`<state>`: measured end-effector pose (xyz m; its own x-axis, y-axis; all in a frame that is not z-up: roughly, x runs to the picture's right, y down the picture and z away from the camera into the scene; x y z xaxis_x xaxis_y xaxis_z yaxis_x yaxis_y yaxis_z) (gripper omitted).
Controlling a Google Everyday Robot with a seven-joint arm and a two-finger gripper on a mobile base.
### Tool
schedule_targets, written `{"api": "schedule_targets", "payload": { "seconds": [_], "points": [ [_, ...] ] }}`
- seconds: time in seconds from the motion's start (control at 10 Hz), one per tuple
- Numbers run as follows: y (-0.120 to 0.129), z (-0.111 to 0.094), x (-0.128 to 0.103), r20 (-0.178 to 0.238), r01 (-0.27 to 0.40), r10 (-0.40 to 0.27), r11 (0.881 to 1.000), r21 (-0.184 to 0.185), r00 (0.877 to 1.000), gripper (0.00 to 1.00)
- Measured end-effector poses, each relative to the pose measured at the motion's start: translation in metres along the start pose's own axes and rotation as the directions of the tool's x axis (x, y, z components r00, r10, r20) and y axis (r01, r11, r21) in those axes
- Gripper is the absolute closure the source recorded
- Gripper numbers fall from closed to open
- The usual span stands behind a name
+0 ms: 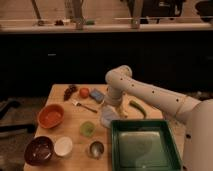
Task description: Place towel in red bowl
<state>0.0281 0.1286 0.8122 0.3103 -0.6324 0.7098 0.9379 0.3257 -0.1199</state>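
Presently the hand (113,105) is lowered at the centre of the worktop (75,120), directly over the pale towel (108,119), which is bunched just off the 10 o'clock corner of the green tray (142,123). This placement is judged to suit a grasp from above, since the red bowl (51,116) is set well apart at 9 o'clock of the towel, with a green cup (87,129) lying between. Whether the hand is in contact with the towel, or clamped on it, cannot be told.

White arm (155,97) with high bent elbow, wrist vertical, jaws low at mid-frame.
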Motion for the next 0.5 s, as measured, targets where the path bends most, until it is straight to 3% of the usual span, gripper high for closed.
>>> {"api": "schedule_targets", "payload": {
  "seconds": [0.3, 0.5],
  "points": [
    [-0.015, 0.004, 0.004, -0.014, 0.049, -0.049, 0.999, -0.014, 0.999, 0.20],
    [-0.027, 0.012, 0.011, -0.002, 0.088, -0.088, 0.996, -0.033, 0.996, 0.20]
  ]
}}
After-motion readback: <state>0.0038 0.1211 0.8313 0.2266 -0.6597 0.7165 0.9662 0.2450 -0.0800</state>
